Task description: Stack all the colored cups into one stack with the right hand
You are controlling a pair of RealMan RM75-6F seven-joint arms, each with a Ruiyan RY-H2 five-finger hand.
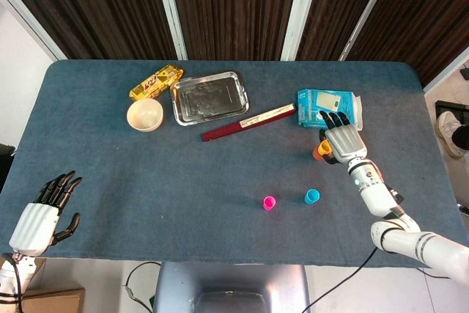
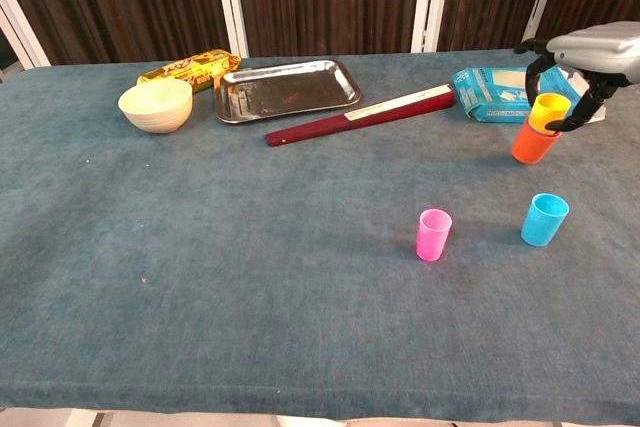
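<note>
My right hand point(image 1: 343, 139) point(image 2: 590, 52) hovers over the orange cup point(image 1: 319, 152) point(image 2: 530, 144) near the table's right side. It holds the yellow cup point(image 2: 549, 111), fingers curled on either side of it. The yellow cup sits tilted with its bottom inside the orange cup; the head view shows it partly, beside the hand. A pink cup point(image 1: 270, 202) point(image 2: 434, 234) and a blue cup point(image 1: 312, 196) point(image 2: 544, 219) stand apart, upright, nearer the front edge. My left hand point(image 1: 40, 214) hangs open over the table's front left corner, seen only in the head view.
Just behind the right hand lies a blue box point(image 1: 329, 109) point(image 2: 495, 94). A long dark red box point(image 1: 249, 122) point(image 2: 360, 115) lies diagonally mid-table. A metal tray point(image 1: 209, 97) point(image 2: 288, 89), cream bowl point(image 1: 145, 115) point(image 2: 155, 105) and yellow snack packet point(image 1: 156, 82) point(image 2: 190, 67) sit at the back left.
</note>
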